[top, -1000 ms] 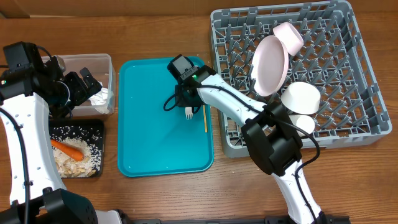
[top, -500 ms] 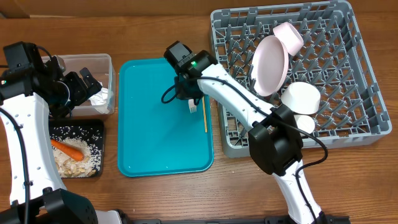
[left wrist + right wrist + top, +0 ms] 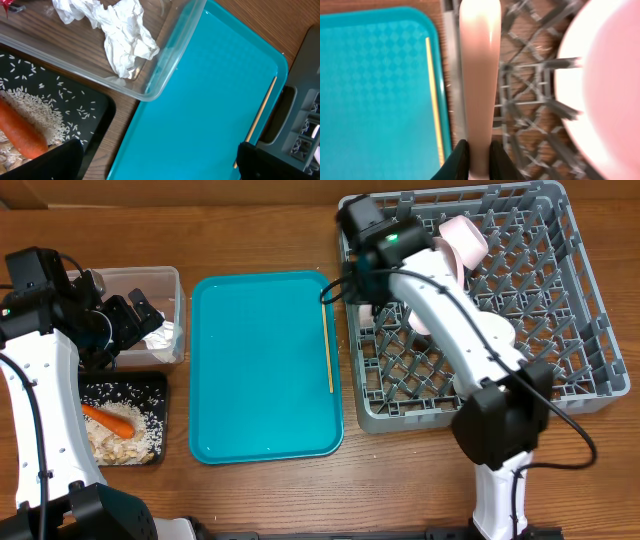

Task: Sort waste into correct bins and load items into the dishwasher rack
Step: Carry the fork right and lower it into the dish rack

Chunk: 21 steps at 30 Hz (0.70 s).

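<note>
My right gripper (image 3: 362, 278) is shut on the white plastic fork (image 3: 480, 70) and holds it over the left edge of the grey dishwasher rack (image 3: 560, 290). In the right wrist view the fork's handle runs up from between the black fingers (image 3: 461, 159), with a pale round plate (image 3: 610, 85) standing on edge in the rack to the right. One tan chopstick (image 3: 329, 345) lies along the right rim of the teal tray (image 3: 260, 370). My left gripper (image 3: 125, 320) hangs open over the clear tub (image 3: 140, 277), which holds crumpled tissue (image 3: 122, 37).
A black tray (image 3: 158, 385) below the tub holds a carrot (image 3: 110, 420), rice and beige scraps. The rack also holds a pale pink bowl (image 3: 468, 235) and a white bowl (image 3: 497, 330). Wooden tabletop shows around everything.
My right gripper lifted the fork off the teal tray and carried it up and to the right, over the rack's left edge. The left arm has not moved.
</note>
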Tool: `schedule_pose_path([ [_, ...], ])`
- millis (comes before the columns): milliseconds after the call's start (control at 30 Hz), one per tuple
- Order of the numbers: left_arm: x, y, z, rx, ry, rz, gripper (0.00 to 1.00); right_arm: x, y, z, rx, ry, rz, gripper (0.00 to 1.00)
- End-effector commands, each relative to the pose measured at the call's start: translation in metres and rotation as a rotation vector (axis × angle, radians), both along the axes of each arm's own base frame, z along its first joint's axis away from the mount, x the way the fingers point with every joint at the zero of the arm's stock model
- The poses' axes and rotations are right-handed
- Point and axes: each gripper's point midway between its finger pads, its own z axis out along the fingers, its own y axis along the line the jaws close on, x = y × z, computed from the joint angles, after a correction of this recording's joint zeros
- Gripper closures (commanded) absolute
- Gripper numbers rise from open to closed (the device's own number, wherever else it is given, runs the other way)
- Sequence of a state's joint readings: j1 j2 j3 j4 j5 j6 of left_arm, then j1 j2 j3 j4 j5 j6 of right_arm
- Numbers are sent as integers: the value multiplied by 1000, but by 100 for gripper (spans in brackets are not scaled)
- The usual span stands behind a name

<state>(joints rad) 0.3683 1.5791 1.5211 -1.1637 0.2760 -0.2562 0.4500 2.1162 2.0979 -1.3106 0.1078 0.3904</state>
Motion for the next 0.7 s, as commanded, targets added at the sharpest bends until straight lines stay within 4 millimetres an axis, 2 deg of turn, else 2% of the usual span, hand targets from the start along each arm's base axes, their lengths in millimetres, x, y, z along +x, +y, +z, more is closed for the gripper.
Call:
schedule_pose_path([
  [0,1,-1,13,7,-37,2,0,5,-19,20,-9,-35,17,87],
  [167,1,-1,13,7,-37,2,0,6,-42,6,-42,2,-1,87],
  [367,1,-1,13,8,-37,2,0,9,-59,-21,-71,25,-15,83],
  [567,1,-1,13,7,-37,2,0,10,-60,-40,-78,30,3,83],
  [667,1,-1,13,7,-37,2,0,9,-59,-41,-80,31,9,69],
])
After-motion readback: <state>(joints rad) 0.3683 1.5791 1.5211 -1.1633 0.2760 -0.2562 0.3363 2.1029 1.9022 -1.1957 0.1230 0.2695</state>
